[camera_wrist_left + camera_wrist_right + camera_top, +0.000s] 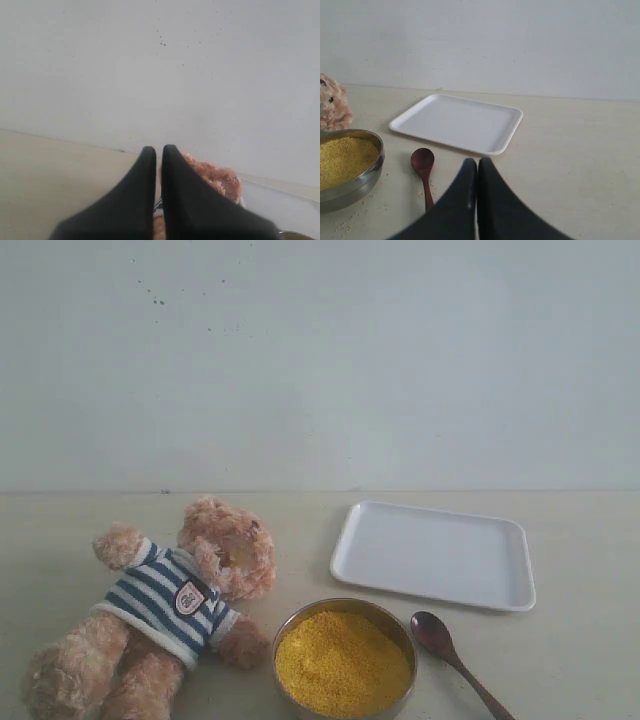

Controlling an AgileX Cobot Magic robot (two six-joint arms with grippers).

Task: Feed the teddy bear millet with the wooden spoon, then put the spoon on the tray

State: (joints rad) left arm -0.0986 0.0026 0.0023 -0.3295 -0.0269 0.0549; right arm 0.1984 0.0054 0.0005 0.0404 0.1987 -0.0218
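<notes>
Your wooden spoon [423, 171] lies flat on the desk [585, 640], in the gap between the metal bowl [392, 620] of millet [343, 660] and the near corner of the tray [435, 555], close to both and touching neither. Its long axis runs roughly front to back. The oval bowl end points away toward the tray, and the thin handle comes back toward the robot, angling a little to the right in the exterior view. That puts it on the right arm's side. In the right wrist view the handle ends just beside the right end effector [477, 161], offset toward the millet bowl and slightly ahead of the tips. The right end effector has its fingers pressed together and carries nothing, so I judge you will need to spread them, shift toward the bowl side and close across the handle, not along it. The left end effector [158, 148] is likewise pressed together and empty. It is held back on the robot's side of the teddy bear [175, 610], well apart from the spoon, so leave the pick to the right arm.
</notes>
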